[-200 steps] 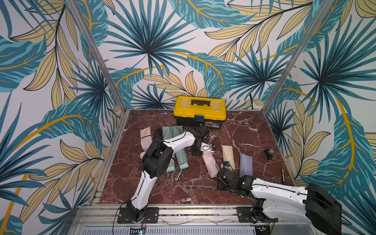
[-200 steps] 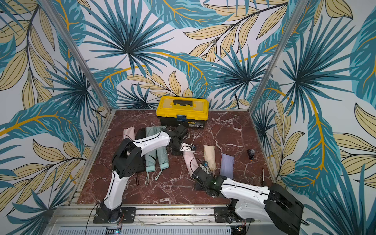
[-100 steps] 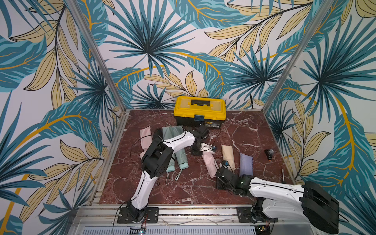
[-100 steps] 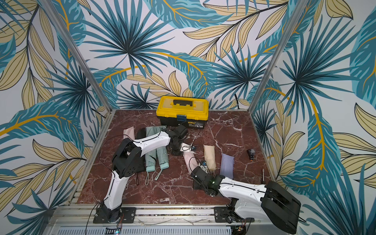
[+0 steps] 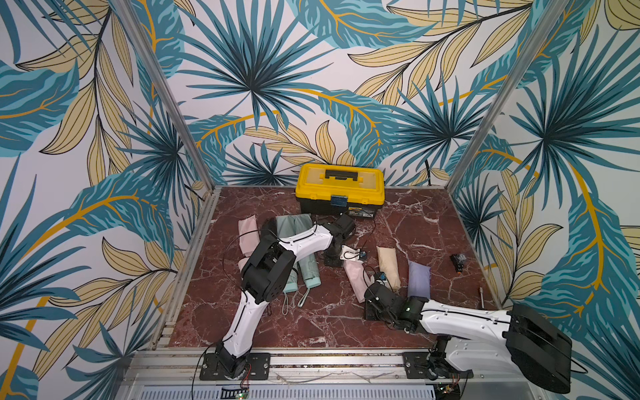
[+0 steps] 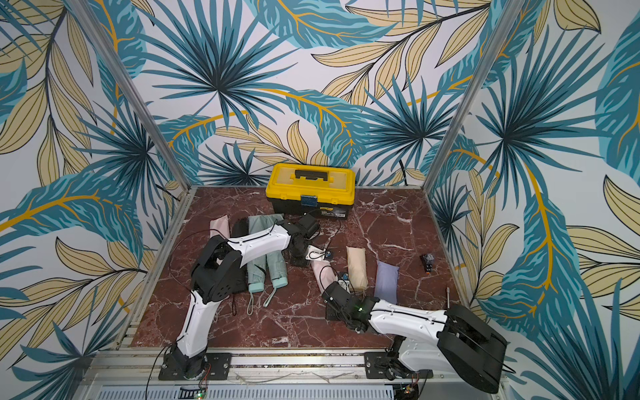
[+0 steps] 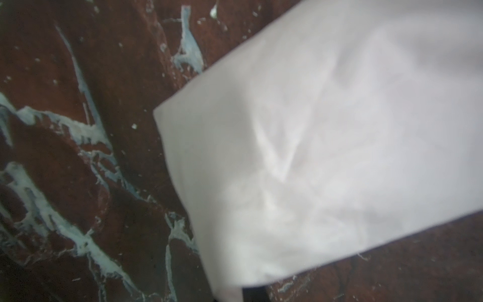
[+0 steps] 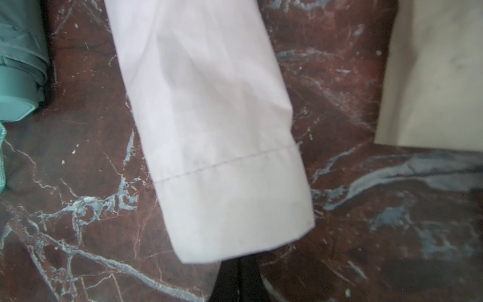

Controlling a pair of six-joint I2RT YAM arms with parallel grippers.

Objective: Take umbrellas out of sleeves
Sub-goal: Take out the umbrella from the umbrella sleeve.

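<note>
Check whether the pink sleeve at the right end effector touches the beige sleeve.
Apart. The right wrist view shows a strip of bare marble floor between the pink sleeve and the beige sleeve.

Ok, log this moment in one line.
pink sleeve: lying on table | left tool: shut on far end | right tool: shut on hemmed end | mint umbrellas: bare

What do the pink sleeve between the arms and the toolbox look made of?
The pink sleeve: probably thin woven fabric, matte; soft creases and a stitched hem show. The toolbox: seemingly hard moulded plastic, yellow lid faintly glossy, with a crisp moulded handle.
</note>
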